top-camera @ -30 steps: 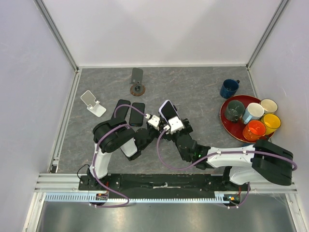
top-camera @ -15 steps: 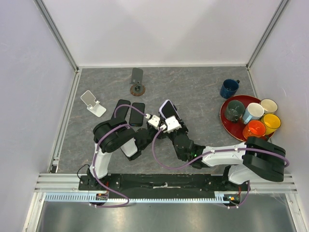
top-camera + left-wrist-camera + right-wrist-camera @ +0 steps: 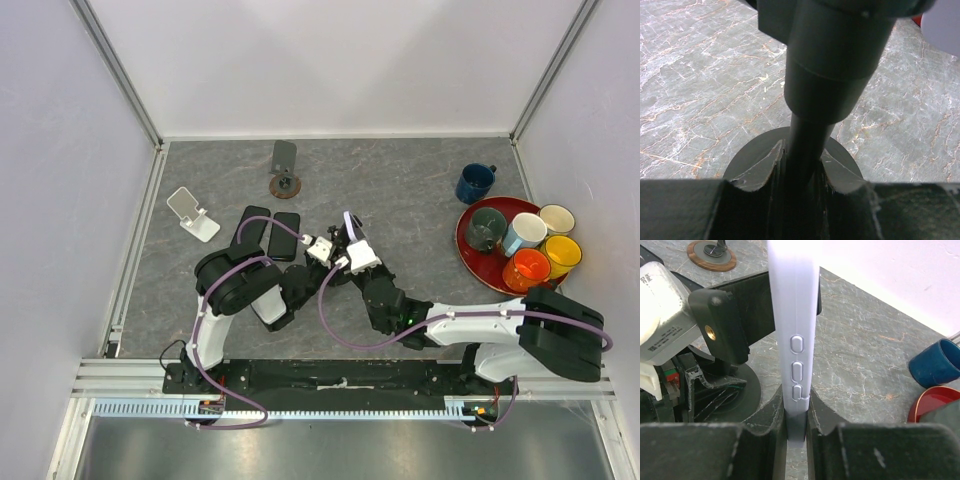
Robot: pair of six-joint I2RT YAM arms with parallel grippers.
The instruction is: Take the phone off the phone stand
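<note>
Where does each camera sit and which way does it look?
Top: above, behind the arms, looking down at the table; both arms show.
Left wrist: on the left arm, looking past its fingers at the stand they clamp.
Right wrist: on the right arm, past its fingers at the clamped phone.
Shared: top and right wrist both show the blue mug.

The grey stone-look surface (image 3: 700, 75) is matt, with pale veining; the lilac smooth-cased phone (image 3: 796, 300) looks like satin plastic; the black round-posted phone stand (image 3: 822, 85) is smooth and matt; the black fingers (image 3: 695, 450) look grainy.
</note>
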